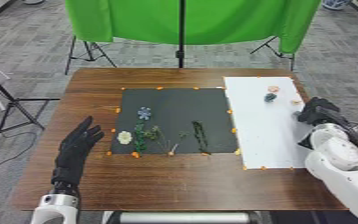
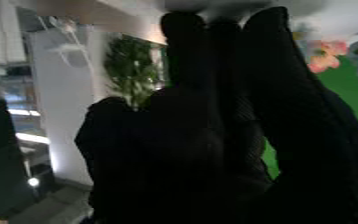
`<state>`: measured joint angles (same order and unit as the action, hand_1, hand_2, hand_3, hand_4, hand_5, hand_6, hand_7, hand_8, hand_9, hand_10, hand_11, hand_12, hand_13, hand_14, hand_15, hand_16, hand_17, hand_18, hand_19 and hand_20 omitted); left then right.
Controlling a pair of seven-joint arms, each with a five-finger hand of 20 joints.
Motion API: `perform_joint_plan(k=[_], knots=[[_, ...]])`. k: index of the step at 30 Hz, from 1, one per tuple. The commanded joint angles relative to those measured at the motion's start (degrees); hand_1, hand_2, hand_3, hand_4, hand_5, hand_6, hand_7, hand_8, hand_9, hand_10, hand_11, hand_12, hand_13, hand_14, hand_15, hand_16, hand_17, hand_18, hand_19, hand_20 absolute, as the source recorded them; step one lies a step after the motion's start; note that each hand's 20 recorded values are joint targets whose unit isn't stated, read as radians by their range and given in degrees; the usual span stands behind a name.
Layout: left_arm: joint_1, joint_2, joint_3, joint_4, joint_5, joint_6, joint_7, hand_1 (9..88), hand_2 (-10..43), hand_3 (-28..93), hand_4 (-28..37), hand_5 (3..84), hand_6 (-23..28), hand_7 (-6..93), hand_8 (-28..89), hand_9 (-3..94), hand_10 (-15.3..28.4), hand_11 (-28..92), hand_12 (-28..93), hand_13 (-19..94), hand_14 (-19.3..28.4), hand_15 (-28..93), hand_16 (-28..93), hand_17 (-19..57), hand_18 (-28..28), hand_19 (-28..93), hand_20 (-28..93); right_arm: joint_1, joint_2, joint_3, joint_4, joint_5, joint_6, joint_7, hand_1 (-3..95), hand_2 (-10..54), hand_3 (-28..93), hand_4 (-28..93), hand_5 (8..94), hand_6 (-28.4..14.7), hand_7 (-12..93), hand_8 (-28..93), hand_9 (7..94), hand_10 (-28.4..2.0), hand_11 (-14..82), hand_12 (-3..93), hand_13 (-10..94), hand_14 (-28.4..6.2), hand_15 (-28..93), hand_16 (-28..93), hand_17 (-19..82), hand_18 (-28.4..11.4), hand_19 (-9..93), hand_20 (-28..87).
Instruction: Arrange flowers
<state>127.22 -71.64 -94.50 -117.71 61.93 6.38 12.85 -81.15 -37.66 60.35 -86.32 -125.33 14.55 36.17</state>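
Blue flower (image 1: 144,112) on the dark sheet (image 1: 174,102), white flower (image 1: 124,137) to its lower left, pink flower (image 1: 273,89) upper right on the white sheet (image 1: 266,135)! Left robot hand (image 1: 74,148) spread wide, lower left; right robot hand (image 1: 317,111) at right, spread only a little.

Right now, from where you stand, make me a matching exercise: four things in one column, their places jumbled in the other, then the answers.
Things
1. Blue flower
2. Pink flower
3. Left hand
4. Pale cream flower

Places
A. Toward the far end of the white sheet
B. On the dark sheet, the plant nearest its left edge
C. On the dark sheet, the plant farthest from the robot
D. At the wooden table's left part, off both sheets

Pairs: 1-C, 2-A, 3-D, 4-B
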Motion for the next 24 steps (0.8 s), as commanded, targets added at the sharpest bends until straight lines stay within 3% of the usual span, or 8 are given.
perform_joint_plan(k=[1, 7, 10, 12, 13, 17, 21, 24], knots=[[0.3, -0.66, 0.28, 0.71, 0.23, -0.98, -0.61, 27.6, -6.5, 63, -19.6, 32.1, 7.1, 1.7, -3, 35.1, 13.8, 13, 12, 27, 18.5, 20, 0, 1.3, 14.2, 10, 17, 0.1, -0.5, -3.2, 1.1, -2.5, 2.2, -1.8, 56.6, -9.5, 56, -21, 76.5, 4.3, 23, 4, 87.6, -9.0, 13.4, 29.0, 90, -2.1, 62, 33, 65, -11.4, 93, 59], [0.7, -0.86, 0.17, 0.62, 0.16, -0.83, -0.40, 27.4, -6.1, 63, -19.7, 32.3, 7.2, 1.9, -3, 35.1, 13.9, 13, 12, 27, 18.6, 20, 0, 1.3, 14.2, 10, 17, 0.3, 0.1, -1.8, -1.7, -2.7, -2.6, -0.2, 57.2, -9.5, 59, -21, 80.2, 3.4, 23, 6, 89.7, -8.9, 13.8, 30.1, 90, -2.1, 62, 34, 66, -11.5, 93, 60], [0.8, -0.85, 0.07, 0.58, 0.13, -0.78, -0.54, 27.1, -5.6, 63, -19.7, 32.4, 7.2, 1.9, -3, 35.1, 13.9, 13, 12, 27, 18.6, 20, 0, 1.2, 14.2, 10, 17, 0.9, 0.3, 0.5, -4.8, 0.8, -12.0, 2.5, 54.5, -9.5, 60, -18, 79.2, 1.6, 22, 9, 88.1, -9.3, 13.3, 30.2, 90, -2.1, 61, 34, 65, -11.6, 93, 60], [0.9, -0.87, 0.03, 0.44, 0.47, -0.83, -0.78, 27.0, -5.6, 63, -19.6, 32.5, 7.2, 1.9, -3, 35.1, 13.9, 13, 12, 27, 18.6, 20, 0, 1.2, 14.2, 10, 17, 1.5, 0.4, 1.4, -5.7, 3.3, -15.8, 3.4, 47.2, -9.5, 64, -16, 71.1, -0.5, 20, 5, 81.4, -11.7, 16.2, 22.4, 88, -2.5, 60, 35, 63, -11.4, 93, 58], [0.9, -0.91, 0.01, 0.45, 0.54, -0.99, -0.74, 27.0, -5.6, 63, -19.6, 32.6, 7.1, 1.9, -3, 35.1, 13.8, 13, 13, 27, 18.6, 20, 0, 1.2, 14.2, 10, 17, 1.9, 0.4, 1.3, -5.6, 4.0, -16.0, 3.2, 42.5, -9.5, 67, -16, 65.7, -1.9, 18, -4, 77.3, -13.7, 15.7, 19.5, 87, -2.8, 58, 34, 62, -11.2, 93, 57], [0.6, -0.90, 0.12, 0.51, 0.69, -1.15, -0.93, 27.2, -5.8, 63, -19.4, 32.8, 7.3, 1.9, -3, 35.1, 13.9, 13, 12, 27, 18.6, 20, 0, 1.2, 14.2, 10, 17, 3.1, -0.1, 1.4, -5.6, 6.8, -17.9, 2.9, 35.9, -9.5, 67, -14, 51.2, -9.4, 9, -5, 64.7, -18.8, 10.3, 16.3, 86, -3.7, 55, 34, 61, -11.7, 93, 54], [0.7, -0.97, 0.03, 0.47, 0.79, -1.09, -0.97, 27.6, -6.2, 63, -19.1, 32.9, 7.5, 1.8, -3, 35.1, 13.9, 13, 12, 27, 18.6, 20, 0, 1.2, 14.2, 10, 17, 4.3, -0.5, 0.0, -5.2, 7.6, -17.9, 2.0, 34.5, -9.5, 66, -14, 47.0, -11.9, 6, -4, 61.4, -19.9, 8.6, 16.0, 86, -3.9, 55, 34, 60, -11.9, 93, 53], [0.5, -0.93, 0.06, 0.52, 0.83, -1.18, -1.06, 27.9, -6.3, 63, -18.9, 33.0, 7.7, 1.7, -3, 35.2, 14.0, 13, 13, 27, 18.6, 20, 0, 1.2, 14.2, 10, 17, 4.7, -0.7, -1.4, -4.8, 6.3, -15.2, 1.9, 34.9, -9.5, 66, -15, 46.7, -11.2, 6, -4, 61.3, -19.9, 8.6, 16.0, 86, -3.9, 54, 33, 60, -11.8, 93, 52]])
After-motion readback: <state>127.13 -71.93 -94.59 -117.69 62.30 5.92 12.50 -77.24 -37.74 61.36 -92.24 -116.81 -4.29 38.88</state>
